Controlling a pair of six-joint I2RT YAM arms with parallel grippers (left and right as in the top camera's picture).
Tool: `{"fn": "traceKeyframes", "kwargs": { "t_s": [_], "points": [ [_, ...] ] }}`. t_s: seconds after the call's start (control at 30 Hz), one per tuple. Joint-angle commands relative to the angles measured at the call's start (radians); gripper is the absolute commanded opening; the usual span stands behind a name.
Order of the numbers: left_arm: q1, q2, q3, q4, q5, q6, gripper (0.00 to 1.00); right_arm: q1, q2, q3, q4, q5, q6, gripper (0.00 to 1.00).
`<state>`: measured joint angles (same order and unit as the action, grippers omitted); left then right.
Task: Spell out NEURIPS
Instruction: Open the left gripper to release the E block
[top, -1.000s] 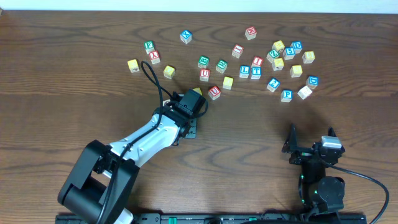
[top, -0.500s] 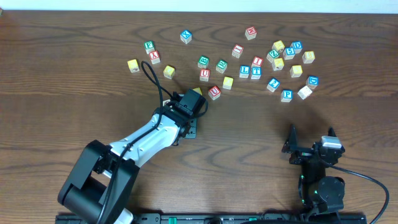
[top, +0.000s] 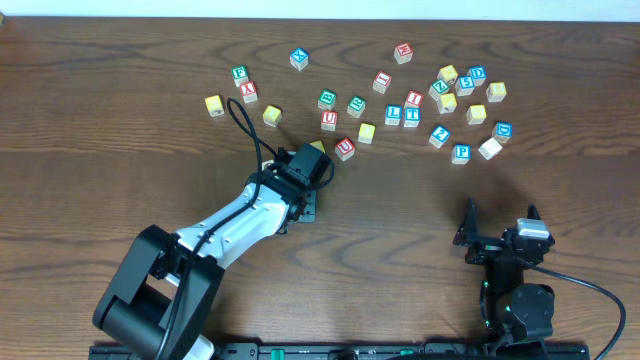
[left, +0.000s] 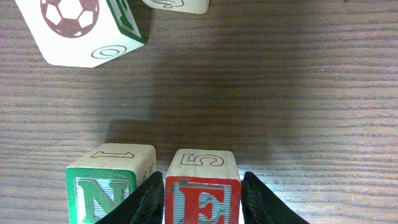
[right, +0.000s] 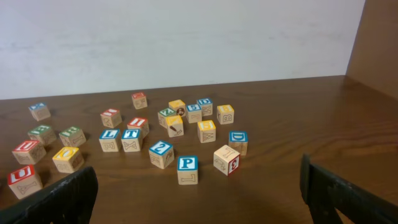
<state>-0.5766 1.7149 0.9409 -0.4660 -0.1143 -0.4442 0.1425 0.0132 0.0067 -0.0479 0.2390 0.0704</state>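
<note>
right gripper: spread wide, nothing between its fingers, parked at 5 o'clock on the near side of the overhead view.
left gripper: narrow around the E cube, fingers close against both its sides. Whether they pinch it I cannot tell.
row begun: N cube sits at 9 o'clock of the E cube, just beside it, both seemingly down on the table with letters upright.
done so far: by my judgement, two letters of seven.
U cube: red, just beside the left gripper at 2 o'clock; likely next.
P cube: blue, loose, at 11 o'clock of the right gripper.
I cube: red, farther back in the scatter.
R and S: not legible among the far cubes, so yet to be picked out.
</note>
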Motion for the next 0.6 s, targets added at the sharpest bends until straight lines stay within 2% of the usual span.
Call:
{"fn": "traceKeyframes", "kwargs": {
  "t_s": [0.0,0.57],
  "points": [
    [0.005,0.007,-0.001,0.000,-0.006,0.002,0.39,0.001,0.002,-0.001,-0.005,0.002,-0.008,0.99],
    [0.005,-0.119,0.000,-0.004,-0.006,0.003,0.40,0.001,0.002,-0.001,-0.005,0.002,-0.008,0.99]
  ]
}}
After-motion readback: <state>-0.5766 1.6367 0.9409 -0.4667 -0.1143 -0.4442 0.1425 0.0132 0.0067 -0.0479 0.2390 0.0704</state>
